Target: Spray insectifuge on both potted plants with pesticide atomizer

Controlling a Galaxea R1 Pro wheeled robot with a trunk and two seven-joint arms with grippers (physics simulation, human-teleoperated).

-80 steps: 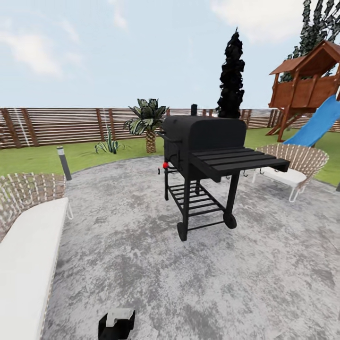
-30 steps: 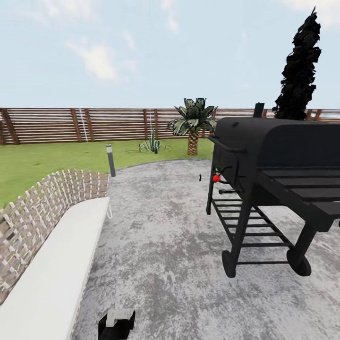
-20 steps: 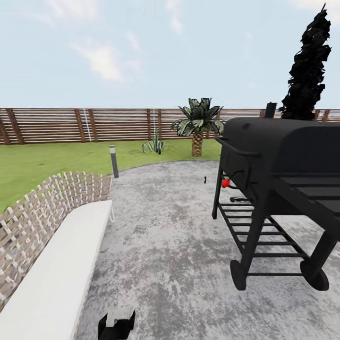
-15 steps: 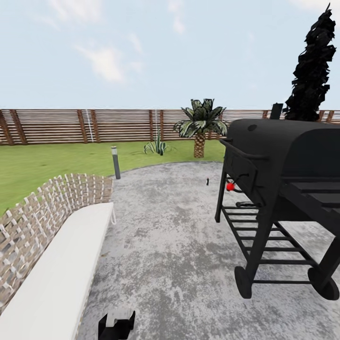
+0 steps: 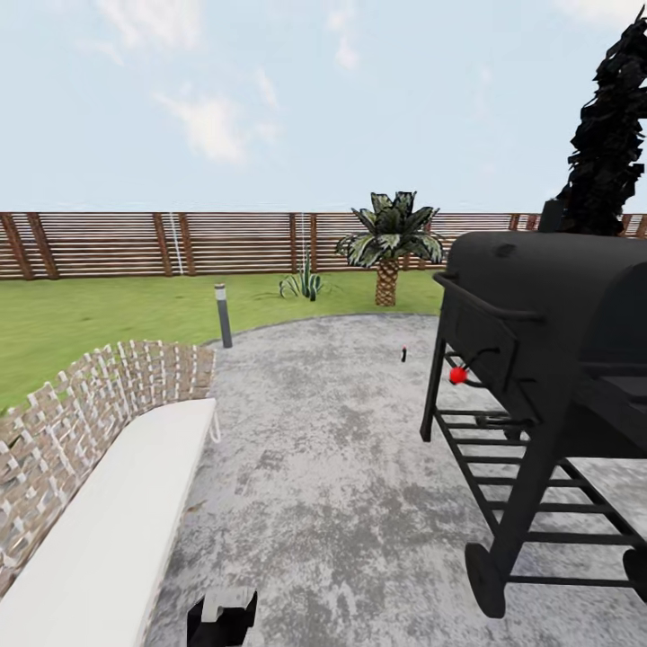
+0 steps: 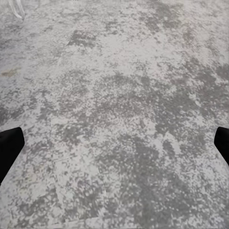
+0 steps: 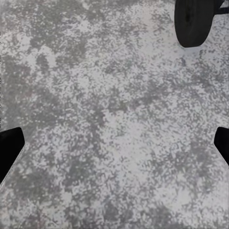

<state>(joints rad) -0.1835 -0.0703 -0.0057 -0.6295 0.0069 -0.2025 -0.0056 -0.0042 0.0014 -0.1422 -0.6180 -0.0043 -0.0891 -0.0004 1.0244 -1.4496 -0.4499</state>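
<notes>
Head view: we face the tiny dark pesticide atomizer [image 5: 404, 354] at one o'clock on the mottled grey paved patio [image 5: 341, 467].
It looks light and rigid; we'd grasp its slim body. Both grippers gape wide, empty.

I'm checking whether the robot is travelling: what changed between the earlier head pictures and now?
The whole view shifted, so the camera moved: the black barbecue grill now stands nearer at the right edge, and the playhouse with blue slide has left the picture. The white-cushioned wicker bench, grey bollard lamp and small palm keep their places.

Flat, bright daylight render with almost no cast shadows; textures look soft and slightly blurred.
</notes>
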